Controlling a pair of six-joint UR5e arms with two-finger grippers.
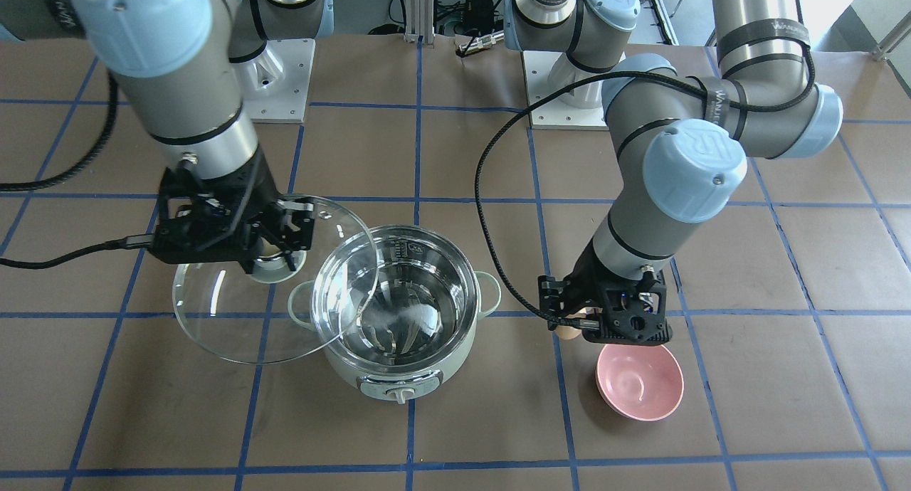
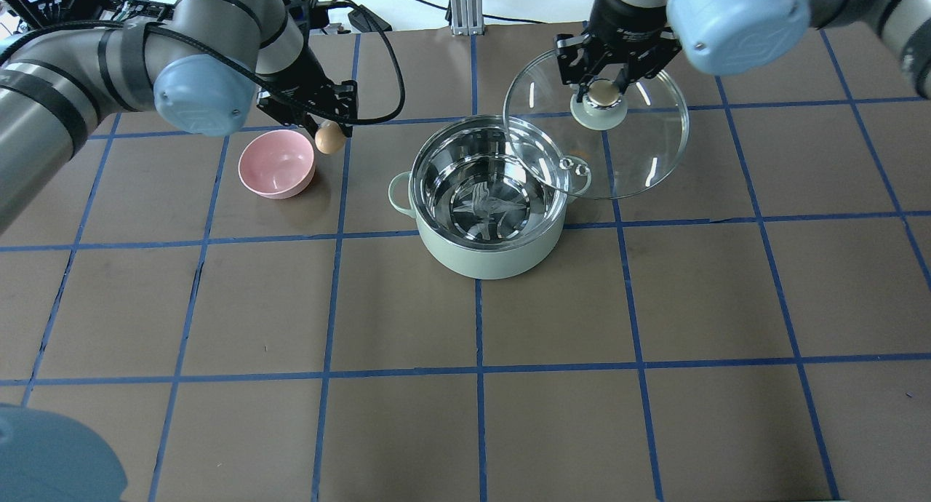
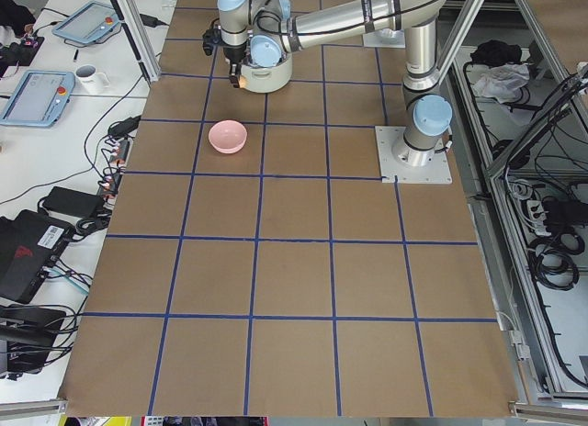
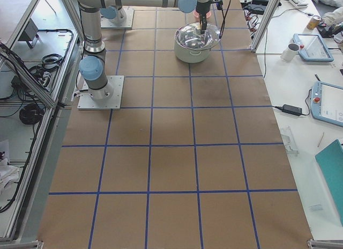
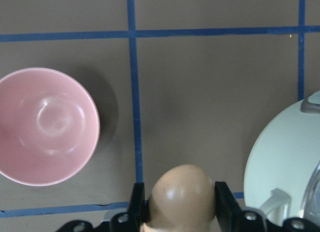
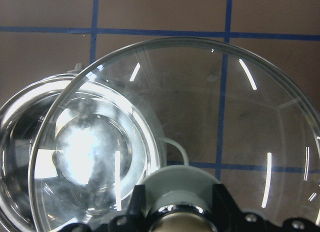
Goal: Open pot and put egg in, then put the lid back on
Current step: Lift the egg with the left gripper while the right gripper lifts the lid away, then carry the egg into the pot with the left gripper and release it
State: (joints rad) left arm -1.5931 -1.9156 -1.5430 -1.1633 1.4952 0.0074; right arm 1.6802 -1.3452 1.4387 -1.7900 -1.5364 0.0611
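The mint-green pot (image 2: 489, 258) (image 1: 398, 377) stands open at the table's middle, its steel inside empty. My right gripper (image 2: 604, 91) (image 1: 274, 245) is shut on the beige knob of the glass lid (image 2: 640, 145) (image 1: 235, 320) (image 6: 200, 117) and holds it raised beside the pot, its edge overlapping the pot's rim. My left gripper (image 2: 329, 132) (image 5: 182, 202) is shut on the tan egg (image 2: 329, 138) (image 5: 183, 194) (image 1: 567, 329) and holds it in the air between the pink bowl and the pot.
An empty pink bowl (image 2: 276, 164) (image 1: 639, 381) (image 5: 45, 126) (image 3: 228, 136) sits on the table beside my left gripper. Blue tape lines grid the brown table. Cables trail from both wrists. Monitors and gear lie off the table's ends.
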